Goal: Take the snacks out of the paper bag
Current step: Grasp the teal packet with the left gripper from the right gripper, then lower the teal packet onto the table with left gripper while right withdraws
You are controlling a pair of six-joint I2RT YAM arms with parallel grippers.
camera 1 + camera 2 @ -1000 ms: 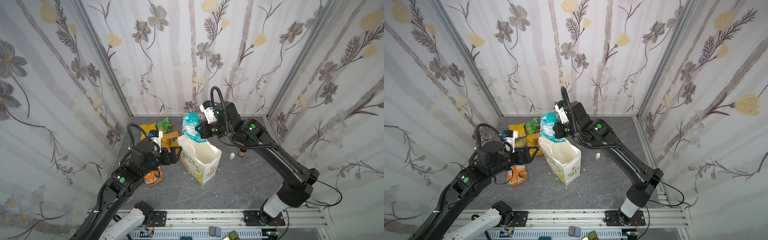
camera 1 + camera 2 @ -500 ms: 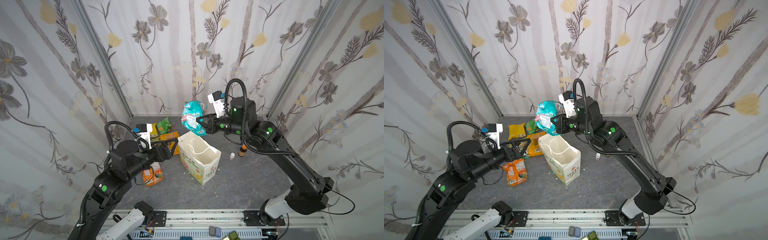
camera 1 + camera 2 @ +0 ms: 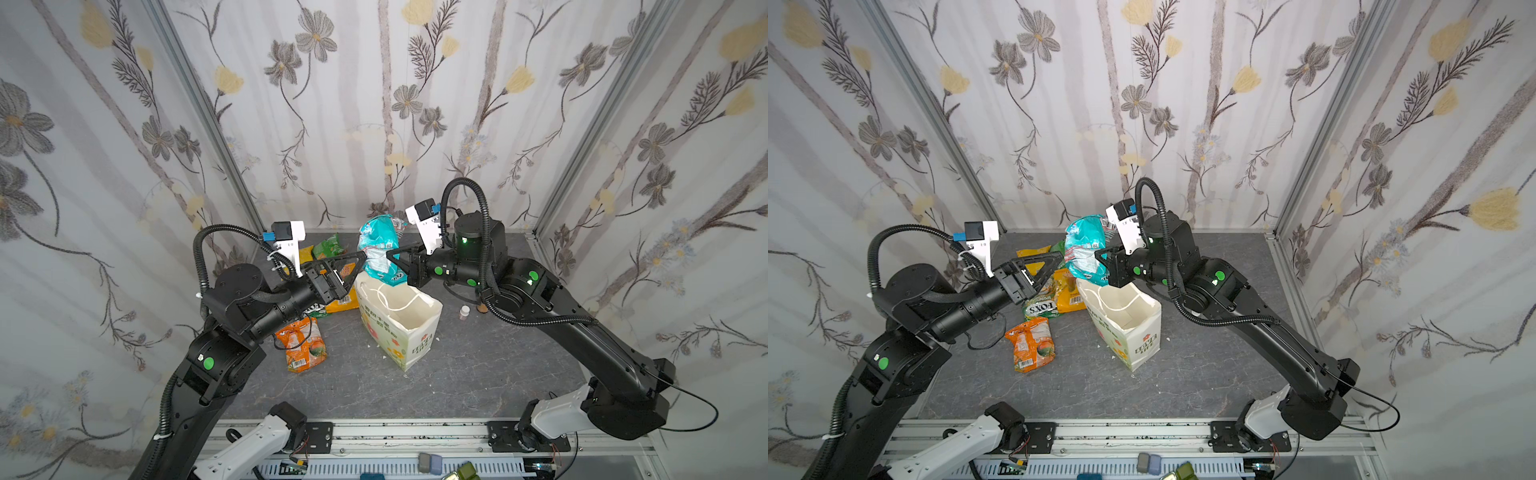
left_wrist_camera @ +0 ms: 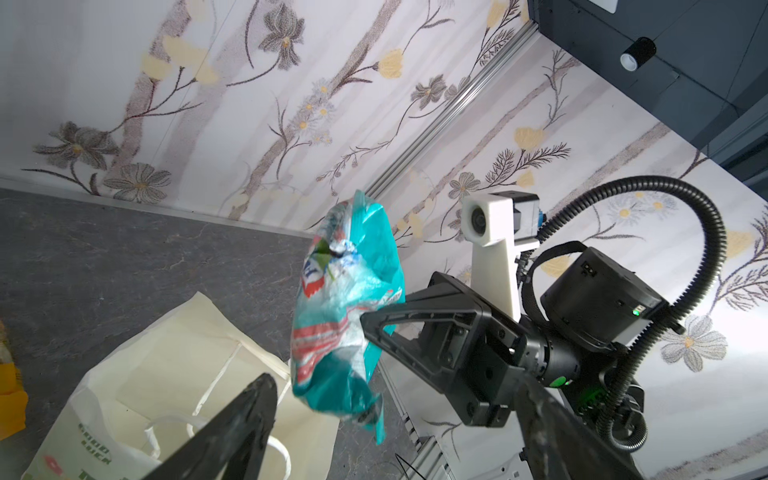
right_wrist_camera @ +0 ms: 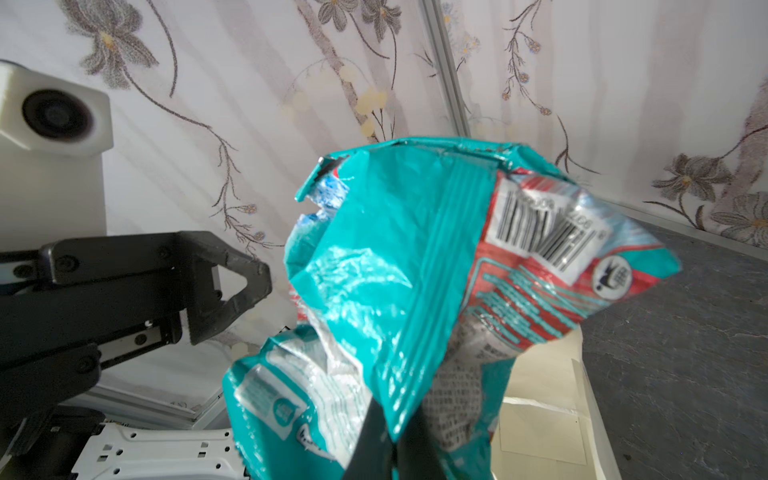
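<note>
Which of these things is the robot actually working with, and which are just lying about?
Part of the job: paper bag; teal packet, pinched by the right gripper; orange-white packet, FOXS packet, orange packet, yellow packet, green packet.

Just lying about: pale small bottle, brown small bottle.

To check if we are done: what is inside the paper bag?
Inside the paper bag only bare inner walls and a cord handle show. The bottom is hidden by the walls, so it may not be empty.

The yellow-green foil packet (image 3: 1042, 308) reads "FOXS", and the tall white paper bag (image 3: 1144, 345) carries green "LOVE LIFE" and "GOOD LUCK"
</note>
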